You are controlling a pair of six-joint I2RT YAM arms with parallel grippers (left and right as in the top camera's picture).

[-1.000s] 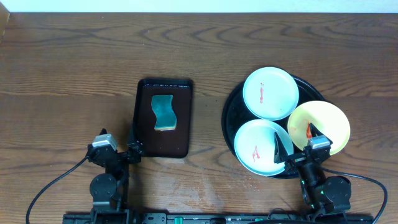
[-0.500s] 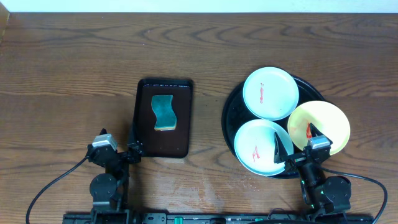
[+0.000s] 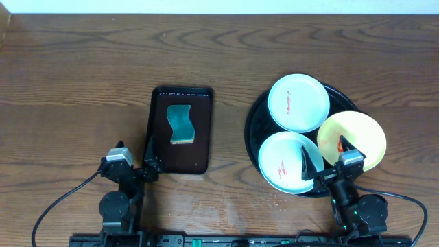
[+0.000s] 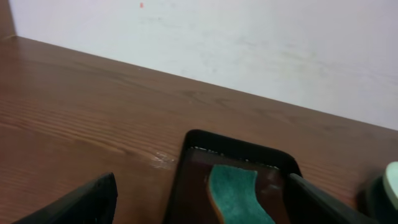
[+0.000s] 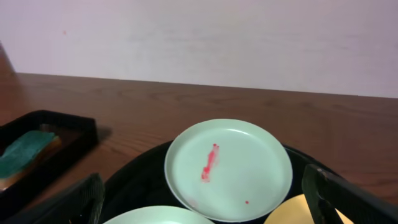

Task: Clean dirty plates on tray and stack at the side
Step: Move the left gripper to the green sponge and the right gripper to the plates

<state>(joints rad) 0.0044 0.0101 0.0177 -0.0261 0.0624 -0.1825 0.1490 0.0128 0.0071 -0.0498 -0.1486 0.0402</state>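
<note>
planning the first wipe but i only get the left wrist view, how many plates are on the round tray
observer: Three sit on the round black tray: a far mint plate, a near mint plate and a yellow plate.
operator: are they all dirty
observer: Yes, each carries a red smear.
operator: where is the right pincer
observer: The right pincer is open and empty, above the tray's near side, between the near mint plate and the yellow plate.
</note>
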